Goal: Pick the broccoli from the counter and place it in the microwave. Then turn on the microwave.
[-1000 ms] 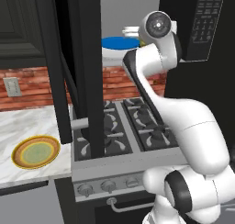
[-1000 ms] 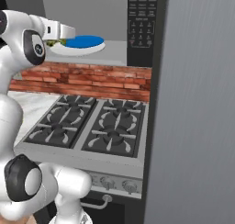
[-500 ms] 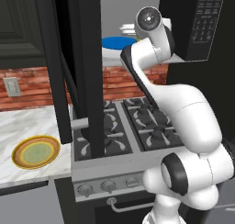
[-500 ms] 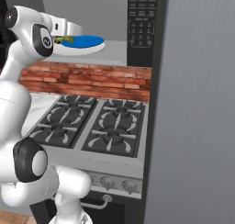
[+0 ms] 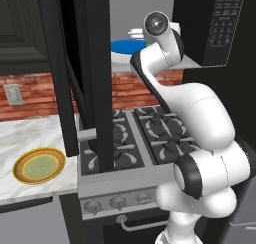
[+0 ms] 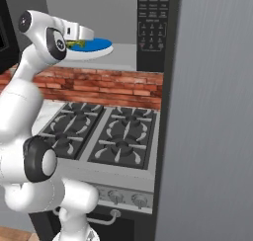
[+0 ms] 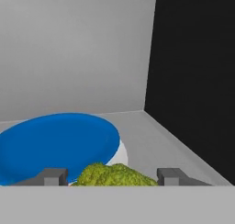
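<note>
**Broccoli at the plate inside the microwave, pincer clamped on it**

So the pincer [image 7: 110,176] is reaching into the microwave [image 5: 215,28], into its light grey inside. In the hand view the two dark fingertips [image 7: 51,176] stand wide apart, and the broccoli [image 7: 114,175] sits right between them, a lumpy yellow-green clump. It fills the space between them and has moved along with the hand, so the fingers are clamped on it.

Just ahead of the pincer and a little to one side is a blue plate [image 7: 55,142] with a white rim. The broccoli overlaps its near edge; from the right base view it shows as a green bit [image 6: 74,43] at the plate's [image 6: 96,46] edge, right under the hand.

Further out, the microwave's button panel [image 6: 150,22] is off to the side of the pincer. Well below it is the black gas stovetop [image 6: 101,134], and on the marble counter [image 5: 25,138] sits a yellow plate [image 5: 39,165], well away from the pincer.
</note>
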Controlling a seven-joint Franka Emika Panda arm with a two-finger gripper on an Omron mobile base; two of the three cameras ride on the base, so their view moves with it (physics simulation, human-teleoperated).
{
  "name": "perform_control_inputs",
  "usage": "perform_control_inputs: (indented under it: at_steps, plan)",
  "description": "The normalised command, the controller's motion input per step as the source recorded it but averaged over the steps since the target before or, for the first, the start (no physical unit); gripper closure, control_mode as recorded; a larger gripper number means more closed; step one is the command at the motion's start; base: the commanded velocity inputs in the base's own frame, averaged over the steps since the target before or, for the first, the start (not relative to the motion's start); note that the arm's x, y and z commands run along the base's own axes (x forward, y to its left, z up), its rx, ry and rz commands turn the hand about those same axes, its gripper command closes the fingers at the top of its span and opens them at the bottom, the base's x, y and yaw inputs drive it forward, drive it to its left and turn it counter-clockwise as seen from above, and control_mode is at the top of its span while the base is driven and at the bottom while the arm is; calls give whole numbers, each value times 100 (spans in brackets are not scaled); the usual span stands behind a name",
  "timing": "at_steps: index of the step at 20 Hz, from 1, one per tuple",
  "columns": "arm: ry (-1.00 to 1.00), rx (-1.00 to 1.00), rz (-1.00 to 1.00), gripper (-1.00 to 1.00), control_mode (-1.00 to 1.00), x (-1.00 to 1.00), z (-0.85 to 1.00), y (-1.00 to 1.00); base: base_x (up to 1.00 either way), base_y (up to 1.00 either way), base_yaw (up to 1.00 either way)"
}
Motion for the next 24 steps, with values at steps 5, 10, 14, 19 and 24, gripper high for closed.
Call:
perform_control_inputs:
  at_steps: [5,10,14,19,24]
  plan:
    - [0,0,0,100,-100,41,-9,0,0,0,0]
    - [0,0,0,100,-100,34,-9,0,0,0,0]
    - [0,0,0,100,-100,29,-8,0,0,0,0]
    - [0,0,0,100,-100,31,-8,0,0,0,0]
    - [0,0,0,100,-100,37,-7,0,0,0,0]
